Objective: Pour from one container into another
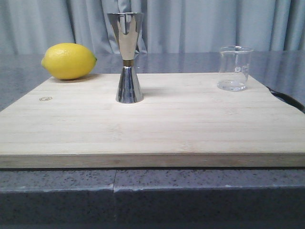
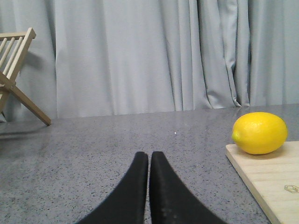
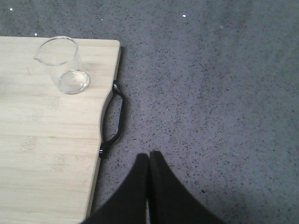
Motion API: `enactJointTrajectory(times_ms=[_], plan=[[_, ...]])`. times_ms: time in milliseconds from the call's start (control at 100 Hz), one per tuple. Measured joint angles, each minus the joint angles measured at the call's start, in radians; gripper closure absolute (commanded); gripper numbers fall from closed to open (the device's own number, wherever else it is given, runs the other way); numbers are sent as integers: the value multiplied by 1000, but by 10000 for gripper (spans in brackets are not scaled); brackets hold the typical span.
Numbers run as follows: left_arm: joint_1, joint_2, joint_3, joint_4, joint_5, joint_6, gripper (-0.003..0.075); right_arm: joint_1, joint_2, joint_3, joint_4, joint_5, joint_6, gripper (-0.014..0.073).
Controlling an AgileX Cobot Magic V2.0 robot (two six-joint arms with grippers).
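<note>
The clear glass beaker stands upright at the back right of the wooden board, empty. In the right wrist view the beaker sits near the board's corner. The tall steel jigger stands upright left of centre on the board. Neither gripper shows in the front view. My left gripper is shut and empty over the grey counter, left of the board. My right gripper is shut and empty over the counter, off the board's right edge beside its black handle.
A yellow lemon lies on the board's back left corner, also seen as the lemon in the left wrist view. A wooden rack stands on the counter far left. Grey curtains hang behind the counter.
</note>
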Motion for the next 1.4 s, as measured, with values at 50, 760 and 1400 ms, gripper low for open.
enactJointTrajectory(times_ms=[50, 760, 1400], plan=[[0, 0, 0, 0, -2, 0, 739, 0, 0, 0, 0, 0, 0, 665], [0, 0, 0, 0, -2, 2, 739, -358, -245, 187, 111, -380, 10, 665], [0, 0, 0, 0, -2, 2, 739, -626, -614, 741, 457, -1080, -200, 665]])
